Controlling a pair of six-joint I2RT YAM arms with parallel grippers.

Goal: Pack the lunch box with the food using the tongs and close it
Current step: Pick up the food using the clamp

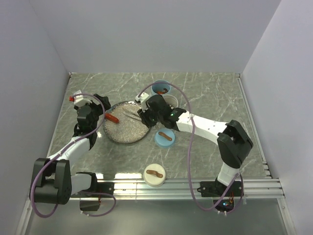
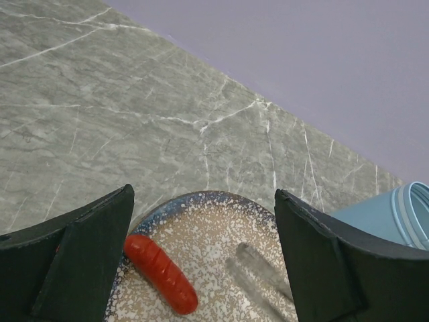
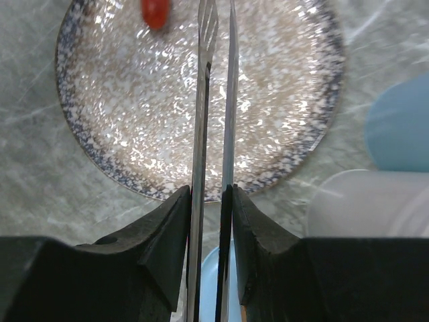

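- Right pincer point(image 3: 211, 198) is clamped on the tongs point(image 3: 230, 80). Both fingers squeeze the two flat metal arms, which sit nearly together with just a thin slit between them.
- The tongs reach out from that grip over the speckled plate point(image 1: 124, 134). Their slotted tips end up just behind the plate's middle. I can't tell if the tips actually touch the plate.
- The only food I can spot on the plate is one red sausage point(image 1: 112, 118), lying right by its left rim. In the right wrist view it's just off to the side of the tong tips, with a gap between them, so it isn't grabbed.
- Left pincer point(image 2: 202, 201) is spread wide and holds nothing. It hangs over the plate's left edge, and the sausage shows between its fingers, close to the left one.
- Blue container point(image 1: 161, 88) stands open on the tabletop point(image 1: 205, 93), just behind the plate's right side. A whitish container point(image 1: 171, 100) is right next to it, partly hidden by the right arm. I can see some reddish-brown pieces inside the blue one, but not what's inside the whitish one.
- Blue lid point(image 1: 165, 138) with a brown strip handle lies flat, just right of the plate.
- White lid point(image 1: 154, 175), same kind of handle, sits well apart from it near the front edge, between the two arm bases.
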